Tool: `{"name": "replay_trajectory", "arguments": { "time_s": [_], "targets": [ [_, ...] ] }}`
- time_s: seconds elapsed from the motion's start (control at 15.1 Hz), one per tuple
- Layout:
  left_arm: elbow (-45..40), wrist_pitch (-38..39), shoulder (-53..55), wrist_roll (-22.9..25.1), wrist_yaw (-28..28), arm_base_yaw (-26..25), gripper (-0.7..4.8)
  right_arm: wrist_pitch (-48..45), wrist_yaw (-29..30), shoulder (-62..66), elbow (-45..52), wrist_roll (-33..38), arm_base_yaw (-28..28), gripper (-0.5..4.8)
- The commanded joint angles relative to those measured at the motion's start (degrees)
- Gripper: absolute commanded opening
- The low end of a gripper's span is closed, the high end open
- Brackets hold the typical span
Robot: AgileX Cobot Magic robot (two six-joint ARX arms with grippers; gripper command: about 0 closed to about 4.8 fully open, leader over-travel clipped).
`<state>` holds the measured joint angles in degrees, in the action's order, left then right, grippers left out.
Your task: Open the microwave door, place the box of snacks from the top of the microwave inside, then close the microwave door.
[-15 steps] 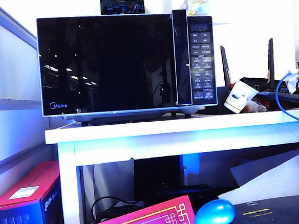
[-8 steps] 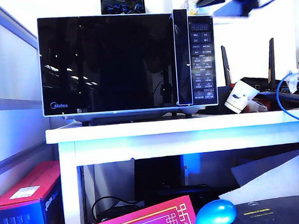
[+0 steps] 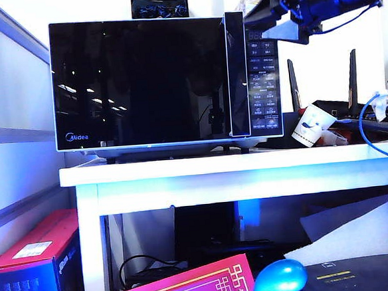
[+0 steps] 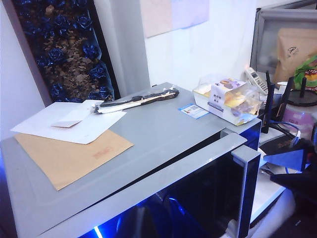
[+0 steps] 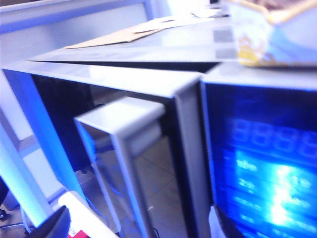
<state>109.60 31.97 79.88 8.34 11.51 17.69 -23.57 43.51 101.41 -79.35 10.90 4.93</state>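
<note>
Exterior view shows the microwave [image 3: 166, 81] on the white table [image 3: 235, 164], with the microwave door [image 3: 140, 83] nearly closed, just a crack open. The right hand [image 3: 275, 25] is up by the top corner near the handle strip [image 3: 237, 76], its two fingers wide apart and holding nothing. The left hand is shut and holding nothing. The box of snacks [image 4: 225, 99] sits on top of the microwave, near the edge. It looks light, crinkly and easy to squash, so I think a soft pinch across its sides is best. The door looks stiff and smooth; pulling the handle strip should work.
</note>
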Motion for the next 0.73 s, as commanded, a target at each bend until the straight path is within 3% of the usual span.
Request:
{"name": "replay_trajectory", "arguments": {
  "time_s": [0.07,0.33,0.73],
  "targets": [
    [0.22,-0.59,-0.20,0.24,0.26,0.02,-0.05,-2.38,-5.18,0.11,-0.22,-0.39,0.17,3.69],
    [0.22,-0.66,-0.20,0.24,0.26,0.02,-0.05,-3.69,1.86,0.11,-0.24,1.55,0.22,3.69],
    [0.22,-0.46,-0.20,0.24,0.26,0.02,-0.05,-4.07,2.75,0.48,-0.24,1.55,4.92,3.69]
  ]
}}
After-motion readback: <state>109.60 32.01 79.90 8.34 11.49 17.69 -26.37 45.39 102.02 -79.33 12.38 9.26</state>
